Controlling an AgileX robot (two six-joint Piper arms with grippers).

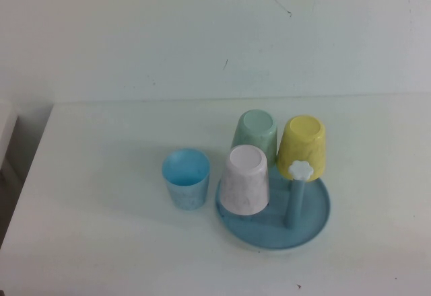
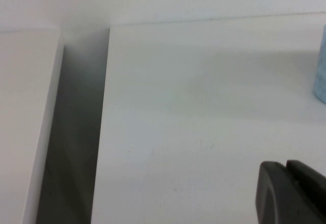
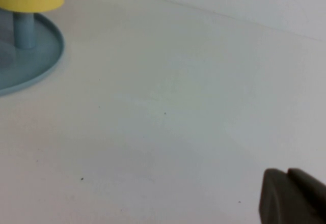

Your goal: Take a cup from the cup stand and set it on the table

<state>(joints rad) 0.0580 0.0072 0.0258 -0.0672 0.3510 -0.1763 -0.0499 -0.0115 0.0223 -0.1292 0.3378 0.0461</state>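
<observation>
The cup (image 1: 186,178) is stood upright on the table (image 1: 101,229) – beside the cup stand (image 1: 313,225), which bears three inverted cups. Left gripper (image 2: 293,193) and right gripper (image 3: 293,196) are barely seen – finger state cannot be told.

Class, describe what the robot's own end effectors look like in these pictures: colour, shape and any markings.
Only a corner of each shows. The left end effector and right end effector are dark grey-black, matte blocks with rounded edges and a seam. No cables or markings show; the arms are not in view.

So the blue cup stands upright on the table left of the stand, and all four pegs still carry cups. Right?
Not quite. In the high view the cup stands upright on the table left of the cup stand, but one peg is bare; three carry cups. Left gripper and right gripper hang clear.
</observation>
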